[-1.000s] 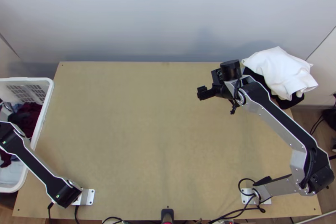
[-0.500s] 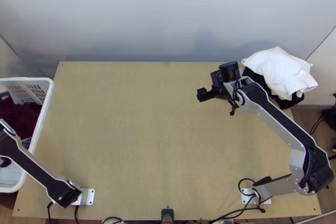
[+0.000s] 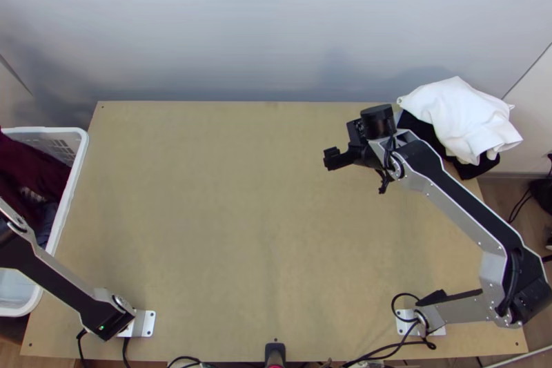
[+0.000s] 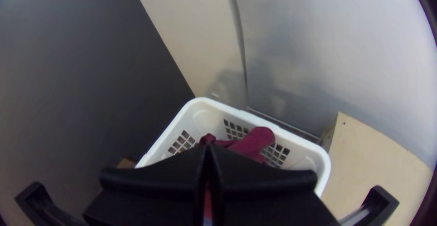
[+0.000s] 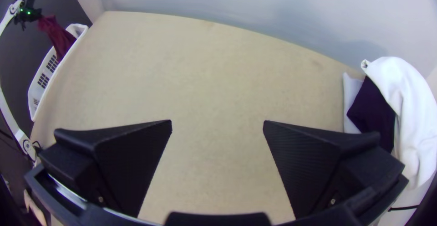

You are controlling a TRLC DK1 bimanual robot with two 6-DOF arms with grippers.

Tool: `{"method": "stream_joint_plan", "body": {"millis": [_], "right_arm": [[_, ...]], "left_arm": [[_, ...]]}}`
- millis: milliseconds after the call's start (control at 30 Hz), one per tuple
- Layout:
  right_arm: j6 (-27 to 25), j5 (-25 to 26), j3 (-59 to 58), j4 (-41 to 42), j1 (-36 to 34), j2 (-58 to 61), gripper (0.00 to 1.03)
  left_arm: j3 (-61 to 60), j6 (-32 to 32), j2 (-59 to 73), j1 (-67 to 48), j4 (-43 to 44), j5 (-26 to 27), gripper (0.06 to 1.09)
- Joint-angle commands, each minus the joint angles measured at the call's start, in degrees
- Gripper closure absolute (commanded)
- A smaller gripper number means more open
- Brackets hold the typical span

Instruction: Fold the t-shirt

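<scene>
I operate two arms mounted at the near edge of the surface (image 3: 241, 230). The left arm (image 3: 55, 278) extends out over the white laundry basket (image 3: 81, 161), which stands beside the surface's left edge. The left gripper (image 4: 208, 149) has its jaws closed on a maroon garment (image 3: 24, 168). In the right wrist view, this garment hangs bunched from the jaws, its lower part down inside the basket. It is not spread or folded; from its bunched form I cannot tell whether it is a t-shirt. Blue-grey cloth (image 3: 50, 218) lies in the basket near the maroon garment. The basket has open grid panels in its walls.

The right arm (image 3: 462, 202) reaches up along the right side of the surface. The right gripper (image 3: 331, 155) is positioned above the far right part of the surface, pointing toward the left side. Its jaws stand wide apart, with bare surface visible through the gap and no cloth between them.

At the far right corner of the surface I see a loose pile: a white cloth (image 3: 462, 116), rumpled, on top of a black cloth (image 3: 471, 170). The pile overhangs the surface's edge. Black cables (image 3: 397, 347) loop around the right arm's base and run along the near edge.
</scene>
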Motion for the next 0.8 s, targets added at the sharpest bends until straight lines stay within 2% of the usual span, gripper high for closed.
{"method": "stream_joint_plan", "body": {"millis": [0,300,467,767], "right_arm": [[0.3,0.0,-2.8,1.2,0.1,-1.9,0.09],[0.5,0.0,-9.3,5.2,-0.2,-6.0,0.09],[2.2,0.1,-11.0,6.7,-2.0,-7.3,0.09],[2.8,0.0,-14.4,9.3,-4.5,-9.9,0.09]], "left_arm": [[0.7,-2.4,-8.0,-4.8,-1.1,-0.9,1.03],[0.7,-2.4,-17.4,-16.8,-2.2,-5.7,1.03],[0.7,-2.4,-21.1,-25.7,-3.5,-8.6,1.03],[0.0,-1.6,-23.3,-49.5,-11.3,-20.2,1.03]]}}
